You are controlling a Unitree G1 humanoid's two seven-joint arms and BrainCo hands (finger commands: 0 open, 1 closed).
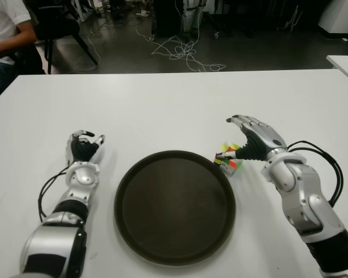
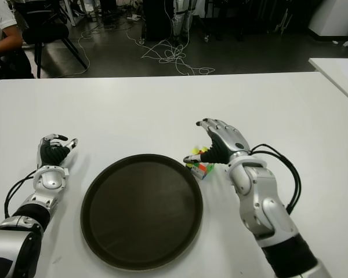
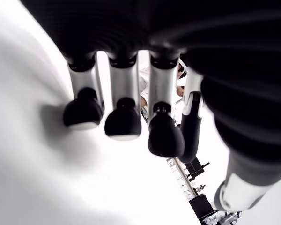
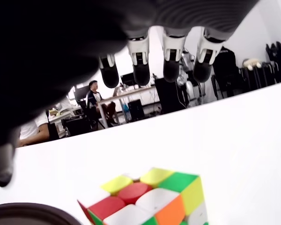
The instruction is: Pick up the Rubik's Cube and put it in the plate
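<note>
Now, right hand (image 1: 247, 141) hovers over the cube (image 1: 228, 162), fingers spread, gripping nothing (cube on table (image 1: 162, 110), just beside plate (image 1: 175, 206) rim). Left hand (image 1: 83, 147), loosely curled and empty, shows left of plate.

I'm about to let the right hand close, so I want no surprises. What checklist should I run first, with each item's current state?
1. Right hand over the Rubik's Cube: ok.
2. Fingers spread, not yet gripping: ok.
3. Cube resting on the table, just outside the plate rim: ok.
4. Plate free of objects: ok.
5. Left hand left of the plate, clear of the path: ok.
6. Thumb placement against the cube: cannot tell.
</note>
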